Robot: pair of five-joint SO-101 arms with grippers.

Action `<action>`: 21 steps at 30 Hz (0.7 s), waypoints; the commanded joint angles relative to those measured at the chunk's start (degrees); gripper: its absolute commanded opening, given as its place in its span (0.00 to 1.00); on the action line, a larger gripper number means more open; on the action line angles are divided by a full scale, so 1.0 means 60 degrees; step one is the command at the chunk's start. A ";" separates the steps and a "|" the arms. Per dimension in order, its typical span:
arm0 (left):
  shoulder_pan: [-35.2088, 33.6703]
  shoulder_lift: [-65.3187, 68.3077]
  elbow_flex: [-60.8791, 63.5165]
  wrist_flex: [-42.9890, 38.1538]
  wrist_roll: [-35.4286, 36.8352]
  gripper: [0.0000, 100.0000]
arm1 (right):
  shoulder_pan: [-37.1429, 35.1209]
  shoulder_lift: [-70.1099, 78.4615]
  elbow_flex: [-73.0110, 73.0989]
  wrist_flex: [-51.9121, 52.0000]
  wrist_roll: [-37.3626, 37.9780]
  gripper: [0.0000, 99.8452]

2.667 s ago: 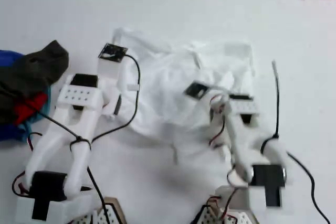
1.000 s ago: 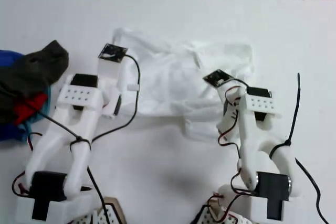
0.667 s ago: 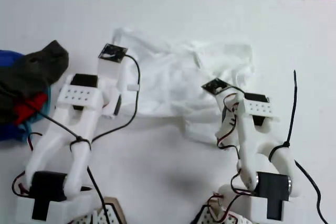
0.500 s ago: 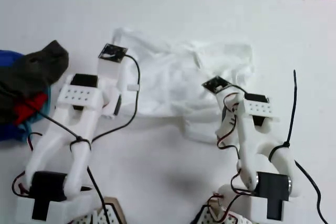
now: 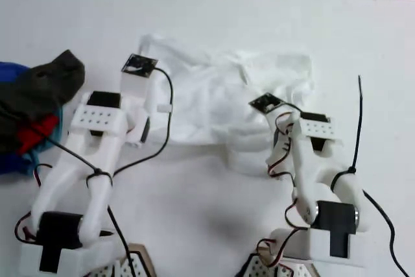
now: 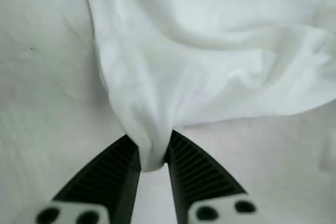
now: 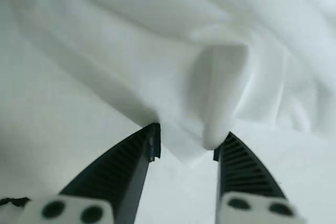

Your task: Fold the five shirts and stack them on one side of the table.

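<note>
Nearest, at the 6 o'clock edge of the table [image 5: 207,11], the two arm bases stand side by side, and each arm leans toward 12 o'clock over the white shirt [image 5: 214,98]. The left gripper [image 6: 153,157] has its ribbed jaws drawn in to a narrow slit, pinching a gathered tuck of the shirt's edge. That hold sits at the cloth's 9 o'clock side, probably to anchor or lift that edge for a fold. The right gripper [image 7: 185,139] stands about half open, with a loose lip of fabric lying in the gap between the jaws, unsqueezed. It is at the shirt's 5 o'clock corner, seemingly lined up to bite the hem so that both arms can carry the cloth together. The shirt itself lies rumpled and only partly spread around the table's middle, reaching toward 12 o'clock, not yet folded. At the table's 9 o'clock edge, well apart from the white cloth, a heap of garments [image 5: 32,105] in dark grey, red and blue lies crumpled, so by its look it is waiting rather than stacked
</note>
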 commanded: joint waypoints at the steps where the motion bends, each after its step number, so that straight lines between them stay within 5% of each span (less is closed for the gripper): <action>1: 0.0044 -0.0322 -0.0476 0.0088 0.0117 0.03 | 0.0066 0.0549 -0.0293 -0.0066 -0.0029 0.05; 14: 0.0044 -0.0322 -0.0725 0.0176 0.0103 0.03 | 0.1077 -0.2703 -0.1685 0.0989 -0.0264 0.02; 21: 0.0044 -0.0322 -0.3143 0.2051 0.0103 0.03 | 0.1033 -0.5062 -0.2139 0.0110 -0.0366 0.02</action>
